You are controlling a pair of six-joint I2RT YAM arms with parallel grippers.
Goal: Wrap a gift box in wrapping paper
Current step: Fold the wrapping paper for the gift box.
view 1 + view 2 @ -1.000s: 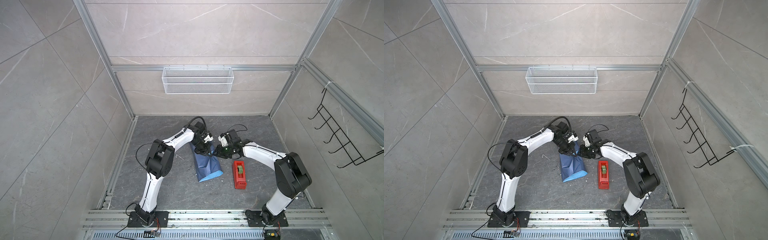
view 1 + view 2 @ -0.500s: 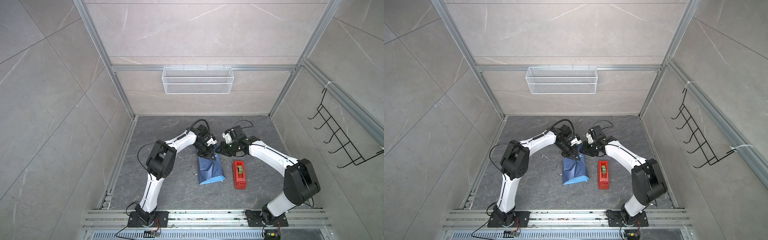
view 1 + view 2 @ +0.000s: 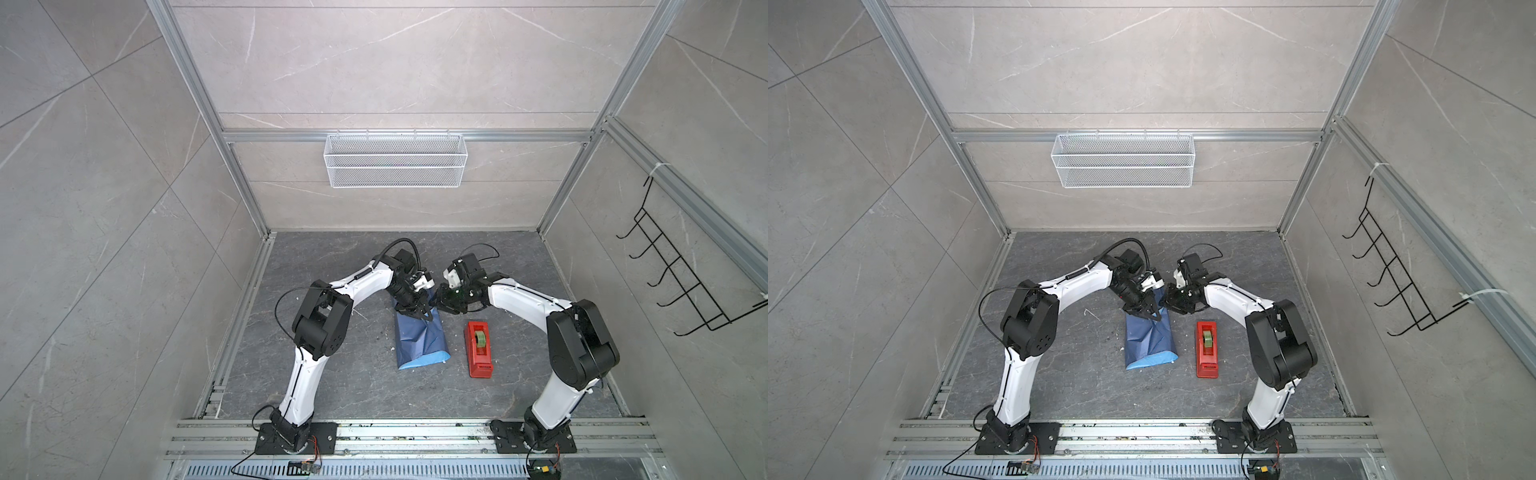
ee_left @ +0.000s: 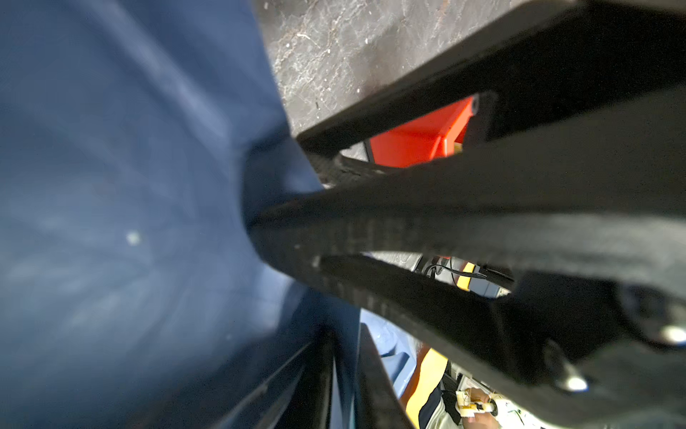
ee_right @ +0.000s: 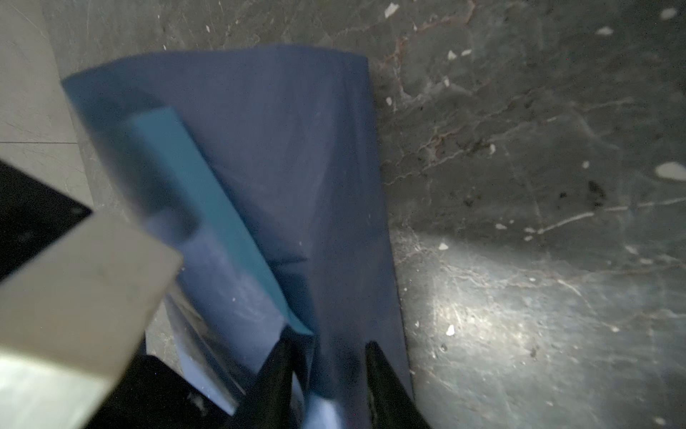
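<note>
Right hand [image 5: 328, 349] straddles the end of the wrapping paper [image 5: 282, 156] — fingers parted. Left hand [image 3: 417, 311] touches it alongside — whether pinching, I cannot tell.

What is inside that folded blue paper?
Only the wrapping paper itself shows: dark blue outside, its light blue face at the near end. Whatever it wraps is covered and cannot be seen.

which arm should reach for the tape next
Right, I'd say. The tape dispenser lies on the right arm's side of the paper, nearer the right gripper; the left gripper would have to cross over the paper to reach it.
</note>
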